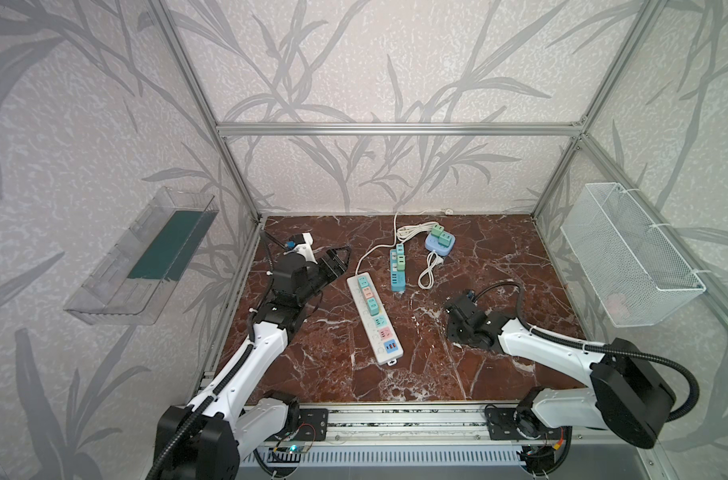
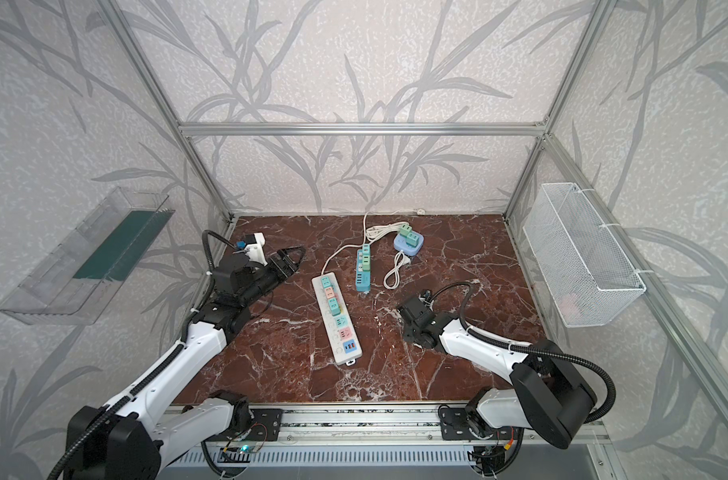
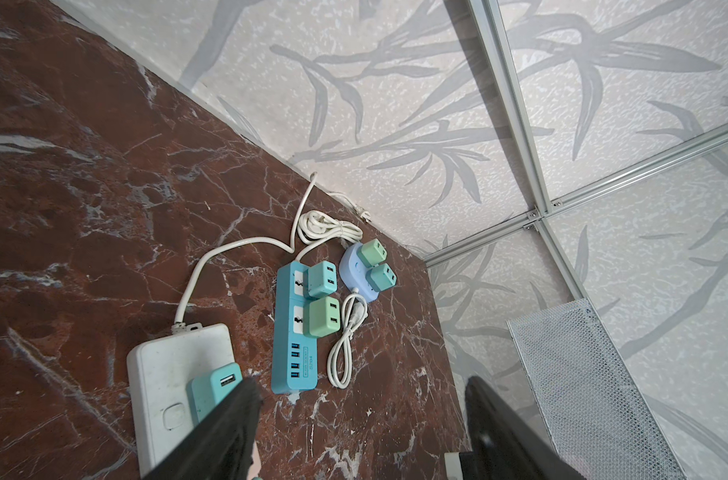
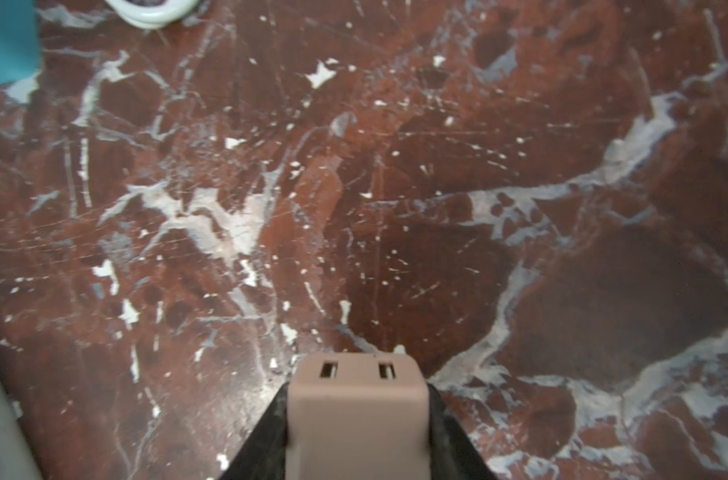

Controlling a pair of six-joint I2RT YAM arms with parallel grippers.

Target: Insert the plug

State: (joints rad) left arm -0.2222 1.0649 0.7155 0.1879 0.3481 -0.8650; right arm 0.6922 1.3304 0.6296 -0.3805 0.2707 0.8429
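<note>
— We counted three socket units: a white strip, a blue strip and a lilac base; the last two carried two adapters each.

— The pink plug was clamped between the right gripper's fingers, open marble table ahead of them.

— The left gripper stood wide and empty, the white strip's end beside one finger. The adapters on that strip we could not count.

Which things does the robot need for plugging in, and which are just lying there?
Needed: pink plug, held in the right tool; white power strip, probably.
Lying about: blue power strip, lilac socket block, loose white cable, wire basket, clear tray.
</note>
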